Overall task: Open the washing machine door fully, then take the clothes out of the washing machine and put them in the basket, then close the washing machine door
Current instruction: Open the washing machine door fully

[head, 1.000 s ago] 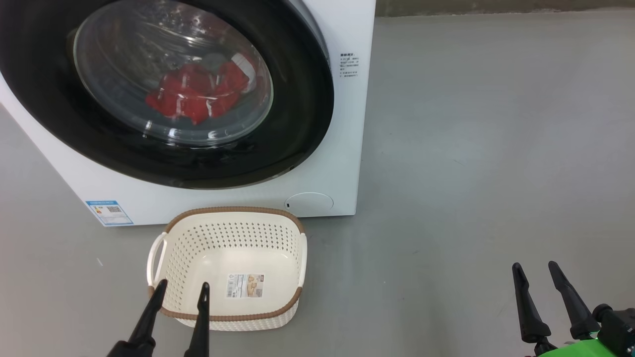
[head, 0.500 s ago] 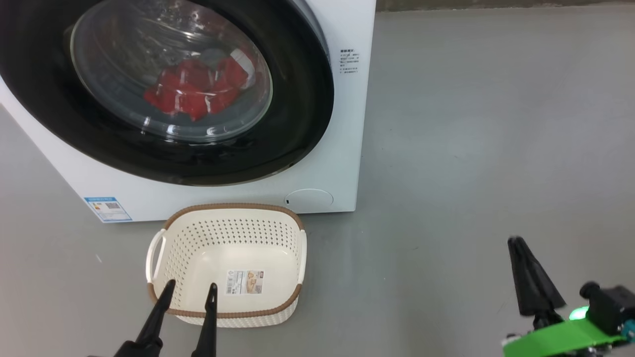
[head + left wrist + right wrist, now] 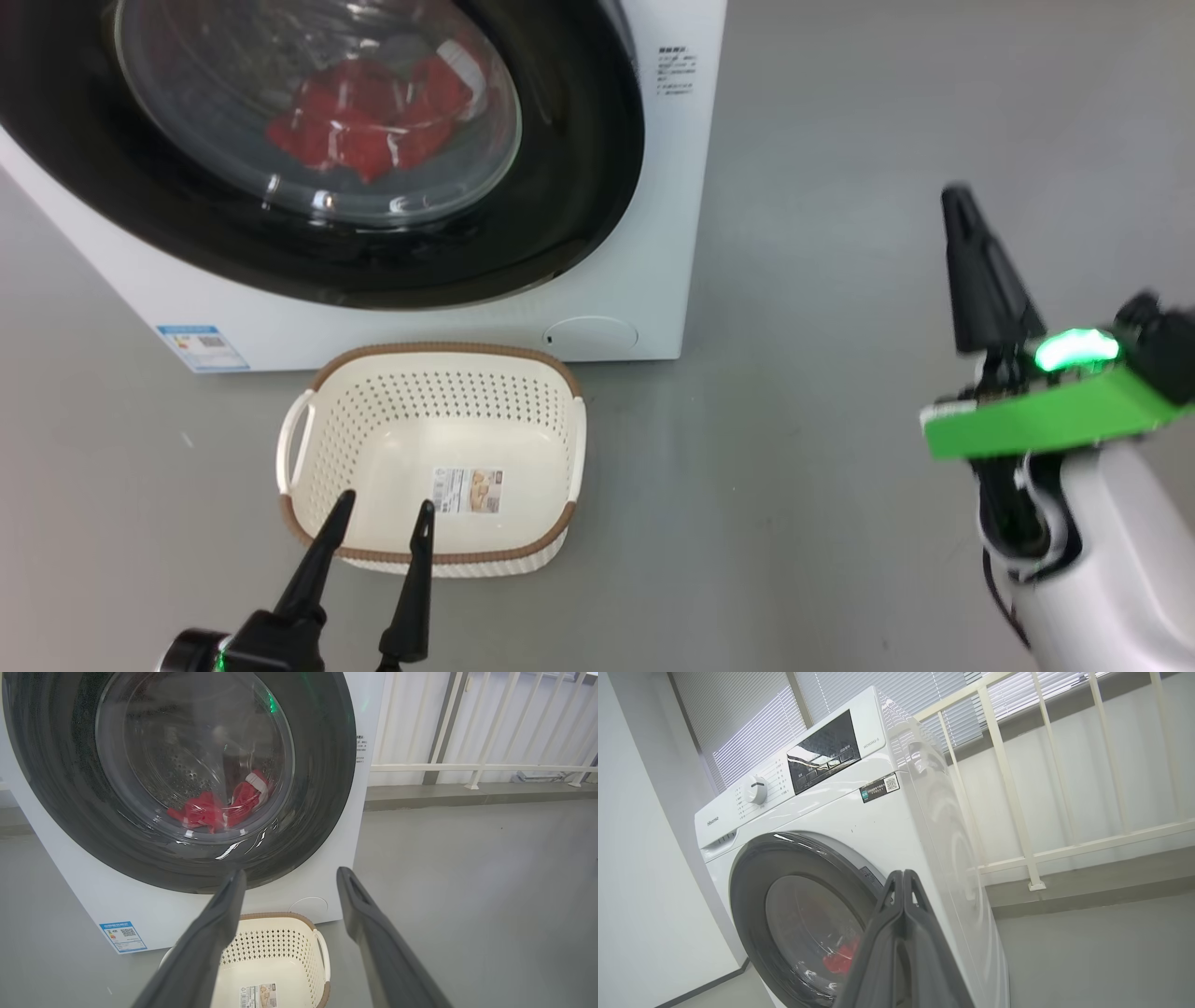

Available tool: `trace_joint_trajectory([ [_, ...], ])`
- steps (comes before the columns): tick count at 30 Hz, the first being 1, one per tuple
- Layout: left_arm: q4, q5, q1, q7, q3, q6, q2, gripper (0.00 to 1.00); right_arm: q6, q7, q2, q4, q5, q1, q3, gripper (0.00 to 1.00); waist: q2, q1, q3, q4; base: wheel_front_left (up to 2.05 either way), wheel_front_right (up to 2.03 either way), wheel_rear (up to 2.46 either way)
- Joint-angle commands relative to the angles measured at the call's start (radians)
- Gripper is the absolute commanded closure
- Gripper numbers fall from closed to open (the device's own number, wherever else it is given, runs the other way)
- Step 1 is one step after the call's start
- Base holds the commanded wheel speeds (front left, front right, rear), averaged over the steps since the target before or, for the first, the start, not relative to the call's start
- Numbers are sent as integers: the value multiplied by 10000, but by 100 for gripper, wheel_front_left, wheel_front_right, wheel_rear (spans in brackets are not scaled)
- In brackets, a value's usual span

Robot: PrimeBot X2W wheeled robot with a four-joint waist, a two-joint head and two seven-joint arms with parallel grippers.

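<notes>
While washing machine door (image 3: pixel 569 205) is slightly ajar, clothes (image 3: pixel 364 121) are enclosed in drum, seen red through glass. Basket (image 3: pixel 439 348) is set on floor just before machine, below door, empty; judged placed so for short drop from drum. Right gripper (image 3: pixel 957 196) is held high, well right of machine, fingers pressed together on nothing; likely narrowed for hooking door's right edge. Left gripper (image 3: pixel 387 500) is held spread, empty, over basket's near rim; judged parked clear of door swing.
</notes>
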Motion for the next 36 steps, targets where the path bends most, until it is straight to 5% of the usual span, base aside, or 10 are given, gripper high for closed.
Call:
trace_joint_trajectory([
  [1,-267,-2,-402,-120,226,-5,30,0,6,-63,-99,-112,201,-772,253,100,0,0,284,231,0,0,0],
  [11,-251,-108,-929,-120,-69,18,30,0,6,-63,-455,676,1087,-3036,424,100,0,0,1041,830,0,0,0],
  [23,-258,-388,-1644,-120,-405,172,30,0,6,13,-1841,2465,4469,-5638,2476,100,0,0,1925,1421,0,0,0],
  [36,-286,-704,-2313,-120,-846,294,30,0,6,3107,-2951,3513,8162,-7916,3911,100,0,0,2985,1985,0,0,0],
])
